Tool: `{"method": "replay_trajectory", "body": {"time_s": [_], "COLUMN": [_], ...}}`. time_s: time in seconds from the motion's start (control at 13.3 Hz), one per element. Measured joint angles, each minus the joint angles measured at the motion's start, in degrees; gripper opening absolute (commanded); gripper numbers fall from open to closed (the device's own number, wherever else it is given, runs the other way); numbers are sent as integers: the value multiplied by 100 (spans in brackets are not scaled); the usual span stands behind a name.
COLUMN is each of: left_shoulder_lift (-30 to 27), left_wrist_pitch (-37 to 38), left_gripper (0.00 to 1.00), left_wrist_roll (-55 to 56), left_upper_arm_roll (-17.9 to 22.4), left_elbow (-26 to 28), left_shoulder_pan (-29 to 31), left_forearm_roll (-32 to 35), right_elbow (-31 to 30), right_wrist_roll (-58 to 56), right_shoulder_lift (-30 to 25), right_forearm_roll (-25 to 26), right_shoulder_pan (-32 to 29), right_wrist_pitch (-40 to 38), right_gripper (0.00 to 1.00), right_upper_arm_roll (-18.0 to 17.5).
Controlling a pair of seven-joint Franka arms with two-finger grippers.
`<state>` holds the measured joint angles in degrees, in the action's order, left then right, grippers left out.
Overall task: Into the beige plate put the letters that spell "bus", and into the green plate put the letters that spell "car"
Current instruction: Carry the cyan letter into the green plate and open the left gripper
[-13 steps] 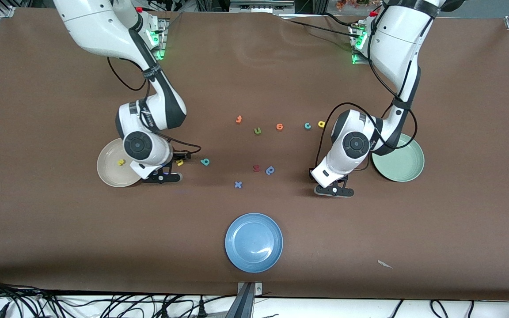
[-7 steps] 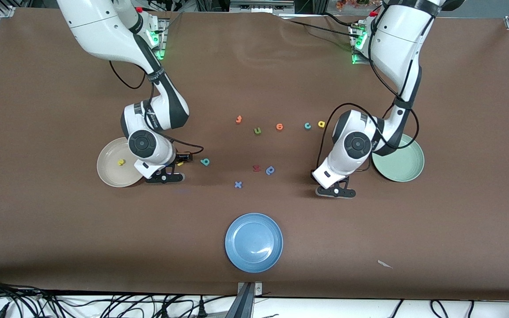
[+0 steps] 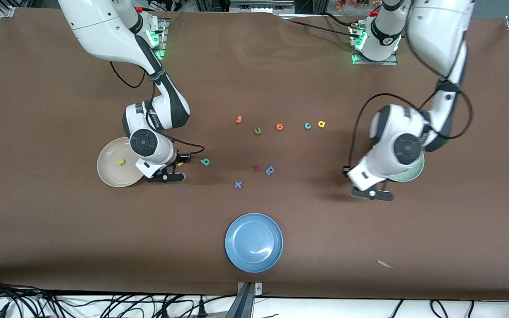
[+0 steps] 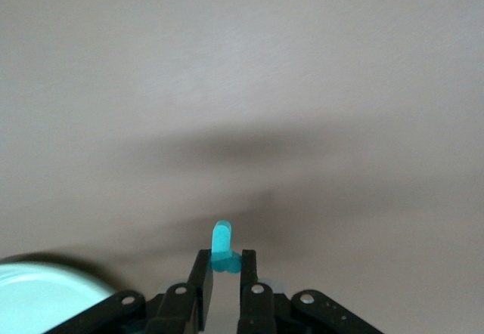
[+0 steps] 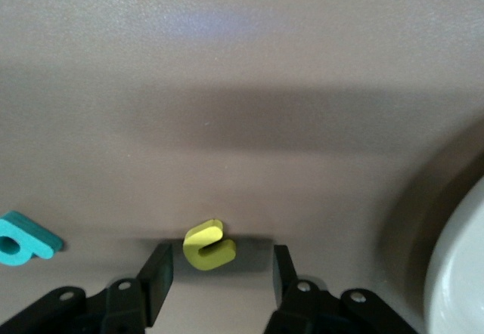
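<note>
The left hand is clamped on a teal letter, probably the "r", beside the green plate. The right hand, fingers apart, straddles the yellow "u" on the worktop beside the beige plate, which holds the yellow "s". The teal "b" lies nearby.

You see a brown table cover carrying a round cream-beige plate, a round pale mint-green plate and a round glossy blue plate. The small foam "s" is yellow, the foam "b" teal. The foam "u" is yellow, and the foam piece is teal.
</note>
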<state>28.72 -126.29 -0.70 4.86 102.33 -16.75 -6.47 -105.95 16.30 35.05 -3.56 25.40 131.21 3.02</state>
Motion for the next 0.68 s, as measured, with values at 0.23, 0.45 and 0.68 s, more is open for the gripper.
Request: {"method": "replay_trajectory", "body": {"time_s": [0.23, 0.45, 0.68], "left_shoulder_lift": [-572, -1179, -1427], "left_wrist_pitch": [64, 62, -62], "left_gripper": [12, 15, 18], "left_wrist_roll": [-463, -569, -725], "left_upper_arm_roll": [5, 6, 10], "left_elbow": [810, 1794, 2208], "left_shoulder_pan": [340, 549, 806], "left_forearm_roll": [56, 499, 922], "right_elbow": [-11, -14, -15], "right_wrist_roll": [0, -22, -122], "right_shoulder_lift": [5, 10, 20], "right_forearm_roll": [0, 0, 0], "right_shoulder_pan": [24, 24, 24], "right_wrist_pitch": [12, 113, 143], "right_gripper": [55, 55, 47], "right_upper_arm_roll": [-12, -15, -17]}}
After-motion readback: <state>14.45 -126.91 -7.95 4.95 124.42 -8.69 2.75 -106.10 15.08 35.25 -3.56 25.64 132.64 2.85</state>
